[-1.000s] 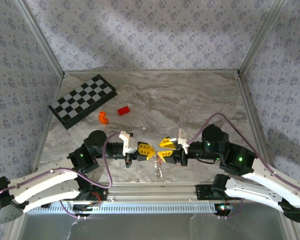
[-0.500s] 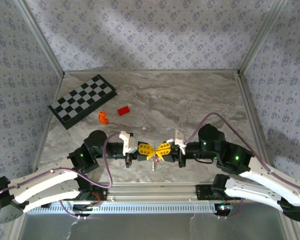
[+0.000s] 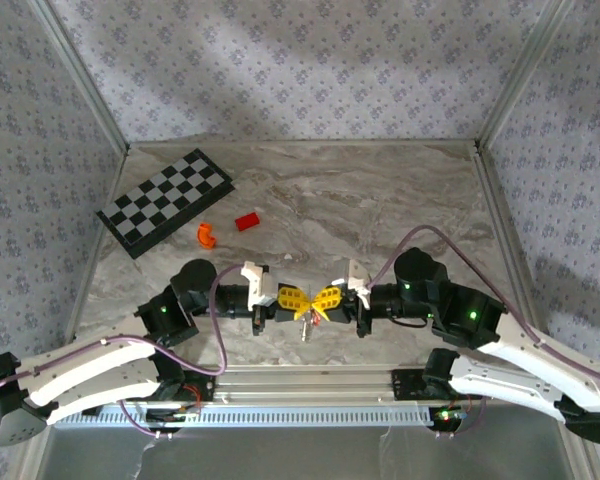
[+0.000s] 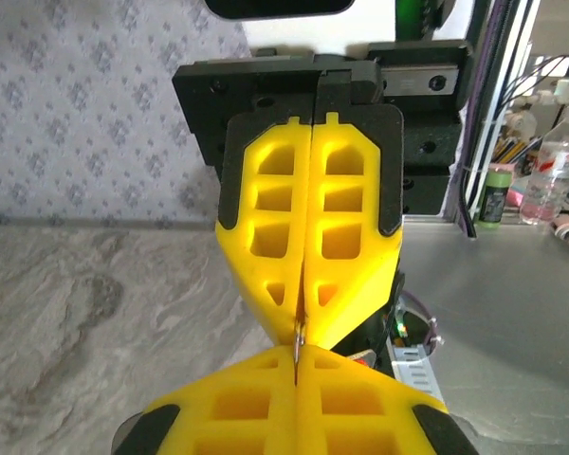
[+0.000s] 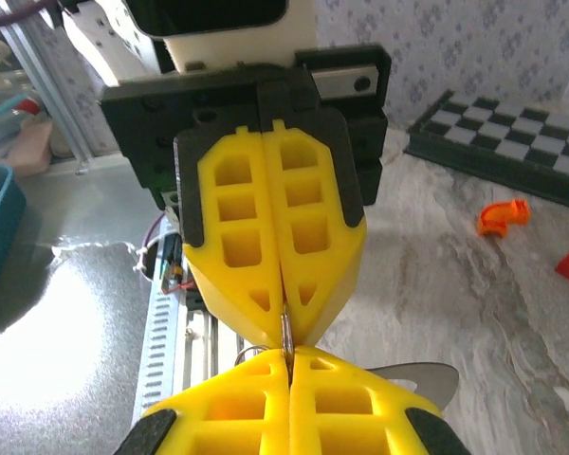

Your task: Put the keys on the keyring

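2 arms meet nose to nose just inside the middle of the desk's (image 3: 400,200) near edge. From above, the left gripper (image 3: 305,301) and the right gripper (image 3: 318,300) touch tip to tip, and the keys (image 3: 306,331) dangle beneath them toward the near rail. How the jaws stand is hard to read from that height.

The wrist cameras settle it. Both pairs of yellow jaws are pressed fully together, each pinching the same metal sliver (image 4: 297,337). It is seen edge-on, so whether it is ring wire or a key cannot be told. The right wrist view shows a curve of the keyring (image 5: 250,353) just beside the tips and 1 flat key blade (image 5: 422,377) jutting out on the opposite side. The chessboard (image 3: 165,202), an orange curved piece (image 3: 206,236) and a red block (image 3: 247,222) lie toward the desk's far-left corner.
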Controlling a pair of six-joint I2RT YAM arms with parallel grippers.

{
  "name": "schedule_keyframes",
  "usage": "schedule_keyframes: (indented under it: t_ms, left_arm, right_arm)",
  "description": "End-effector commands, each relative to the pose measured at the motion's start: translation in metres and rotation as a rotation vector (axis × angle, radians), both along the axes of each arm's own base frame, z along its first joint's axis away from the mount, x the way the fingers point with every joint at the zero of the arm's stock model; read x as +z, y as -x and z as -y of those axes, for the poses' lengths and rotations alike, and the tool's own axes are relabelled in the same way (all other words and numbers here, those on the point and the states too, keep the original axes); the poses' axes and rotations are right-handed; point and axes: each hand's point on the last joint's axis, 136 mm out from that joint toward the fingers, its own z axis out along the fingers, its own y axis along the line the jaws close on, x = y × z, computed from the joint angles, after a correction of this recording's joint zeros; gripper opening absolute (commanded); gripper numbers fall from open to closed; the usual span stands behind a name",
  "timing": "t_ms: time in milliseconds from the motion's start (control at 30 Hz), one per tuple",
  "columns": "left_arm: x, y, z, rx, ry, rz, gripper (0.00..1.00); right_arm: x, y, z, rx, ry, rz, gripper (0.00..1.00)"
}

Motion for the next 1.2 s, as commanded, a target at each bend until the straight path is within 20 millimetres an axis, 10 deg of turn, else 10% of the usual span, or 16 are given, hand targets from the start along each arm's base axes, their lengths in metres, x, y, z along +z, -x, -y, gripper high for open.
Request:
schedule_keyframes:
  t_ms: [0, 500, 767, 1167]
  left_arm:
    - [0.011, -0.007, -0.003, 0.042, -0.055, 0.044, 0.06]
    - [0.016, -0.004, -0.005, 0.035, -0.061, 0.053, 0.00]
    - [0.045, 0.008, -0.002, -0.037, 0.159, 0.050, 0.00]
    - [0.044, 0.016, 0.005, -0.109, 0.170, 0.004, 0.00]
  right_arm:
    - [0.002, -0.002, 0.002, -0.008, 0.054, 0.006, 0.00]
    - [0.002, -0.003, -0.003, -0.004, 0.140, 0.013, 0.00]
    - [0.007, -0.006, -0.007, -0.026, 0.047, 0.016, 0.29]
    - [0.014, -0.004, 0.006, -0.048, -0.010, 0.060, 0.00]
